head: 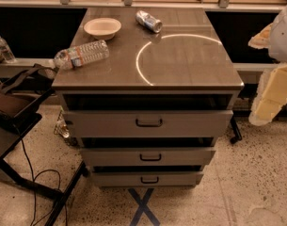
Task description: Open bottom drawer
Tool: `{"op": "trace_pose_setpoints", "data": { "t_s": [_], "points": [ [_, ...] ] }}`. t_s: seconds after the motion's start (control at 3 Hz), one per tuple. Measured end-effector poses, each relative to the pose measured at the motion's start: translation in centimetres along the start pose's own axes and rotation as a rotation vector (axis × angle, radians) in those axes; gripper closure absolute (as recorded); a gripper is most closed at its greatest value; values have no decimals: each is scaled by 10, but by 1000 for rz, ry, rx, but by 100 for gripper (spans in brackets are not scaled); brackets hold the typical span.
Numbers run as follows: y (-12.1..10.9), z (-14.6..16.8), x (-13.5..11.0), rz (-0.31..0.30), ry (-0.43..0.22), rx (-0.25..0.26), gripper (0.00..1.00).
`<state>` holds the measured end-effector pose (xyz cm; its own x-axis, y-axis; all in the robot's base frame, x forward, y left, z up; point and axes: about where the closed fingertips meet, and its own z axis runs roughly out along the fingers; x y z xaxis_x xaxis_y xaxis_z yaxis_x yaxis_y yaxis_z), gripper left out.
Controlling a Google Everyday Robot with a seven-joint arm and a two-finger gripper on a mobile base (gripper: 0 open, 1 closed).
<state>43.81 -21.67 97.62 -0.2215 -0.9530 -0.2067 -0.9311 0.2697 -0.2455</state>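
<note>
The bottom drawer (180, 178) is the lowest and slimmest of three grey fronts on the cabinet (180, 65). It has a small black loop handle (149, 179). A thin dark gap shows above its front. The middle drawer (190, 156) and the tall top drawer (190, 123) also show dark gaps above them. My gripper (271, 95), cream and white, hangs at the right edge of the camera view. It is higher than the top drawer, well to the right of the cabinet and above the bottom drawer. It touches nothing.
On the cabinet top lie a white bowl (102, 28), a can on its side (148, 21) and a water bottle on its side (82, 54). A black stand (16, 107) and cables (35, 187) are on the left. A blue tape X (143, 208) marks the floor in front.
</note>
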Motion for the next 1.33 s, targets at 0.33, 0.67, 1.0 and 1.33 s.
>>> {"op": "trace_pose_setpoints", "data": {
  "t_s": [0.33,0.67,1.0,1.33],
  "points": [
    [0,0,0,0,0,0,0],
    [6,8,4,-8,-18,14,0],
    [33,45,43,-57,-77,60,0],
    [56,77,79,-97,-105,108,0]
  ]
}}
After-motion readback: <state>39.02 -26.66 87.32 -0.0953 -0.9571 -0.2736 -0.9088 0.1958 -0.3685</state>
